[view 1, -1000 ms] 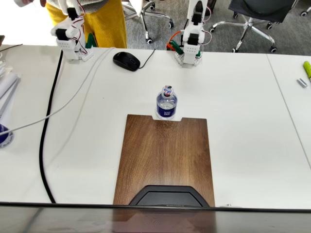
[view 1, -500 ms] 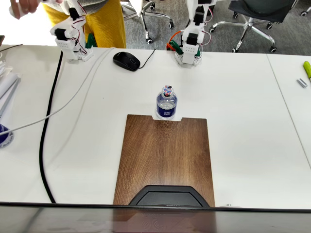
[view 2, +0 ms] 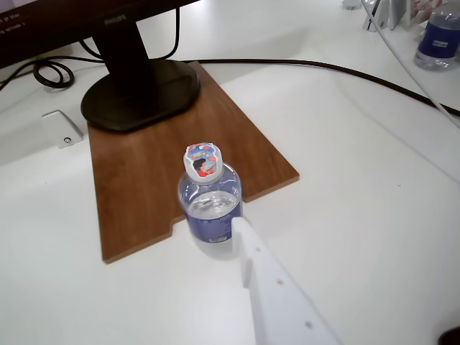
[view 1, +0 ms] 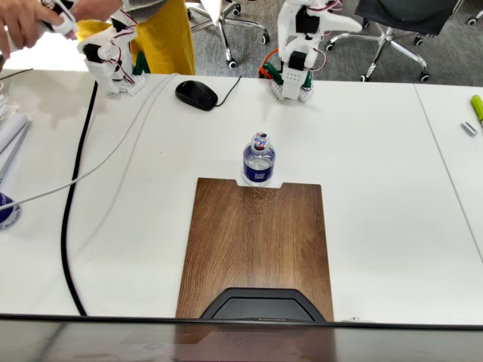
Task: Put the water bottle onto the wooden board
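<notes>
Reaching in from the bottom of the wrist view, one white finger (view 2: 277, 287) of the hand (view 2: 241, 237) is plain to see; its partner is out of frame, so how wide the hand stands cannot be told. The fingertip only seems to lie just beside the water bottle (view 2: 209, 198), and is still well short of it. The bottle stands upright on the white desk (view 2: 359, 180), seated in the small notch at the short edge of the wooden board (view 2: 151, 165), not on the wood itself. Its cap carries a small cartoon picture; writing on the blue label is too small to read. Farther along the board sits a black monitor stand (view 2: 136, 90), the screen, lettered "PHILIPS" on its bottom edge, cut off above. Beyond, a dark cable (view 2: 345, 70) crosses the desk, and a second bottle (view 2: 438, 39) stands at the far corner.
</notes>
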Robot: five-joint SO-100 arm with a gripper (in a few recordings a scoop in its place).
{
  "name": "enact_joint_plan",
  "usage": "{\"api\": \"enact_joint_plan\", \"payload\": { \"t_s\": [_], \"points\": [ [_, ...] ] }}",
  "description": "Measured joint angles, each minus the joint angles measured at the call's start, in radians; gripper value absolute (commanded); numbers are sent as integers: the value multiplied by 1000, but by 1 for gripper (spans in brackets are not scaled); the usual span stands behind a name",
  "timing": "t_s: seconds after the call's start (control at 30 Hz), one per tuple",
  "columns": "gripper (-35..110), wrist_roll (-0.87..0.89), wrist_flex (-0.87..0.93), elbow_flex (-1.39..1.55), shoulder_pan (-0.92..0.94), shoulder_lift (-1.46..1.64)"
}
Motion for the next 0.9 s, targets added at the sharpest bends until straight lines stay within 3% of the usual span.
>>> {"api": "enact_joint_plan", "payload": {
  "t_s": [0.6, 0.9],
  "points": [
    [81, -35, -764, 577, 40, -3],
    [81, -55, -854, 609, 80, -61]
  ]
}}
